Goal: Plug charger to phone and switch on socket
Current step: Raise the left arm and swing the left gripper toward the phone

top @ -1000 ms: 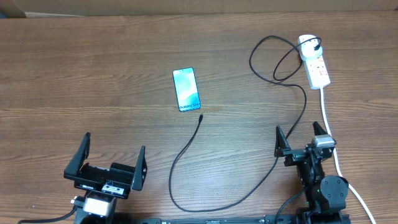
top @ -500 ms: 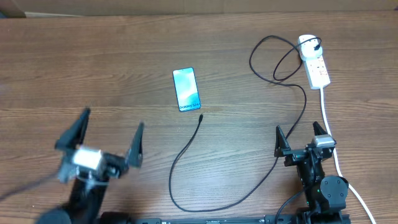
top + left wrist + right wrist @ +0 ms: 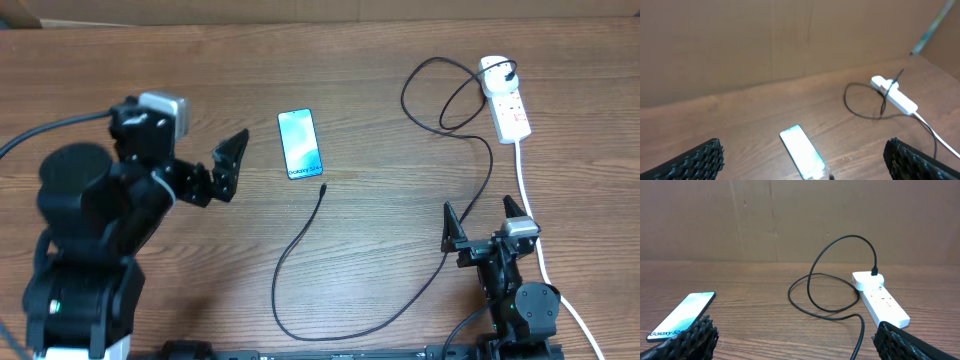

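Observation:
The phone (image 3: 301, 143) lies flat mid-table with its cyan screen up; it also shows in the left wrist view (image 3: 801, 151) and the right wrist view (image 3: 682, 314). The charger, a thin black cable (image 3: 300, 235), loops from the socket (image 3: 505, 100) round to its free connector tip (image 3: 323, 187), just below the phone's text end and apart from it. My left gripper (image 3: 195, 172) is open and empty, raised left of the phone and facing it. My right gripper (image 3: 483, 225) is open and empty, low at the front right.
The socket's white cord (image 3: 530, 195) runs down the right side past my right arm. A black plug (image 3: 875, 271) sits in the socket's far end. A brown cardboard wall (image 3: 800, 215) stands behind the table.
My left arm has risen from the front left edge and swung up and forward toward the phone. The right arm, phone and cable have not moved.

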{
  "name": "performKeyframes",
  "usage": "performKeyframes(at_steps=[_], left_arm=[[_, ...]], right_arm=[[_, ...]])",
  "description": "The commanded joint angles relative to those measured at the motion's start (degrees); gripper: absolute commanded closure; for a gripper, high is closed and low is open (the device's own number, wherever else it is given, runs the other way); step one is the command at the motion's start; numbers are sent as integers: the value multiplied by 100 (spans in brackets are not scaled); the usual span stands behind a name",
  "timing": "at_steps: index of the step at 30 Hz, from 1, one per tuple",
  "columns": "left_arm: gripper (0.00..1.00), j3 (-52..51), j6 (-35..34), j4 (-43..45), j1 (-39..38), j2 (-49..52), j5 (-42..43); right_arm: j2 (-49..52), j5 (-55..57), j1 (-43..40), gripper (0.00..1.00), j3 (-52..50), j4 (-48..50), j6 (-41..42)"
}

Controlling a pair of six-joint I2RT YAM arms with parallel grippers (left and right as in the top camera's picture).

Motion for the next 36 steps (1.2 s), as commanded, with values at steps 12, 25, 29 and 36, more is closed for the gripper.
performKeyframes(at_steps=[12, 25, 29, 36], left_arm=[[0, 2124, 107, -2006, -2, 1668, -184], [0, 2815, -48, -2911, -2, 2889, 138], [0, 2815, -216, -3003, -2, 2975, 131], [0, 2815, -208, -3189, -2, 3056, 157]], right_arm=[[-57, 74, -17, 0, -59, 31, 0], [-57, 74, -17, 0, -59, 31, 0], [-57, 74, -17, 0, -59, 31, 0], [-57, 74, -17, 0, -59, 31, 0]])
